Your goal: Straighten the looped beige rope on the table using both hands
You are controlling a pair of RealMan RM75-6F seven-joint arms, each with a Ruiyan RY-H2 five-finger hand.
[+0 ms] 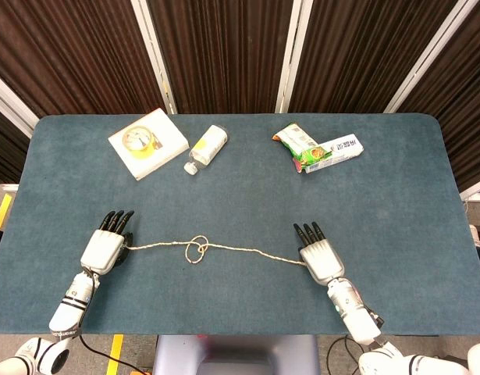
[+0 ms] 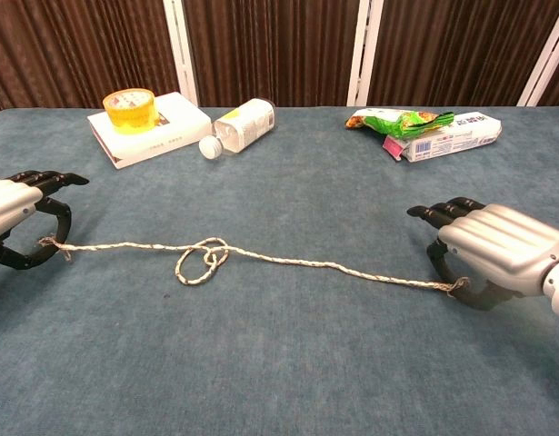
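The left robot hand (image 2: 11, 218) rests low on the bench (image 1: 396, 211) near its left front edge, thumb and fingers pinched on one frayed end of the rope (image 2: 288, 262). The right robot hand (image 2: 497, 250) sits toward the right front, its fingers curled down and clamped on the other end. Between them the rope lies on the blue cloth in a nearly straight line, with a small loose loop (image 1: 196, 249) left of its middle, nearer the left hand.

Well behind, along the far side, a tape roll (image 2: 129, 109) sits on a white box (image 2: 165, 132), and a plastic bottle (image 1: 206, 148) lies on its side just right of it. Farther right a green packet (image 1: 296, 139) touches a white carton (image 1: 337, 150).
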